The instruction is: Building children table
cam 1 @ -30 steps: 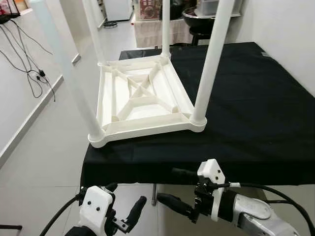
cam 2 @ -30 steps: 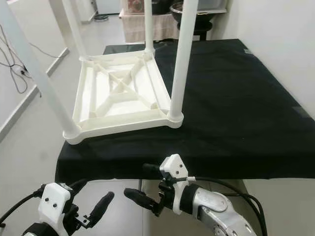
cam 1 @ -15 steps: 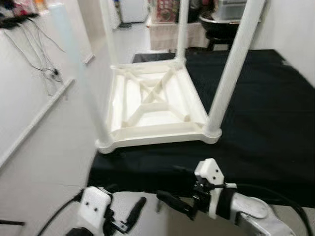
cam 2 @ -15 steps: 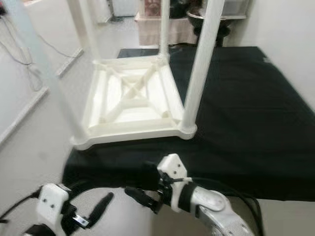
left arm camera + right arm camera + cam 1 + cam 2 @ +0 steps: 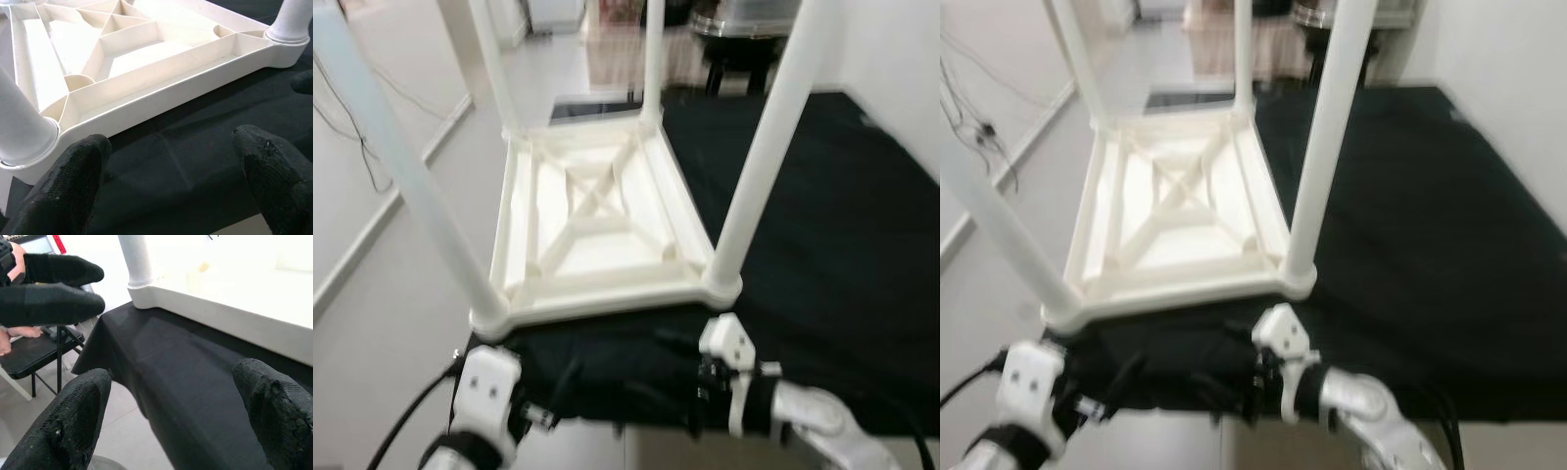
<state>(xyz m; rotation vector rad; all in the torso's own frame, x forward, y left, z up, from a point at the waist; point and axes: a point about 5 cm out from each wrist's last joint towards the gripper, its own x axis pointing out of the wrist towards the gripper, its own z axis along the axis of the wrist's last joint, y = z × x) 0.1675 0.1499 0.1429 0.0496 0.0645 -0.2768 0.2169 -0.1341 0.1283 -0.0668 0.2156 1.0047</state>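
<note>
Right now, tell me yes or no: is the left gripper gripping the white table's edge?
No. The left gripper is open, its fingers over the black cloth, short of the white table.

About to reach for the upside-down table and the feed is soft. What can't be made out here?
- Tops of the legs: cut off by the eye views' upper edge.
- White table rib detail: blurred in both eye views.
- Left gripper and right gripper: fingertips hard to pick out against the black cloth in the eye views.
</note>
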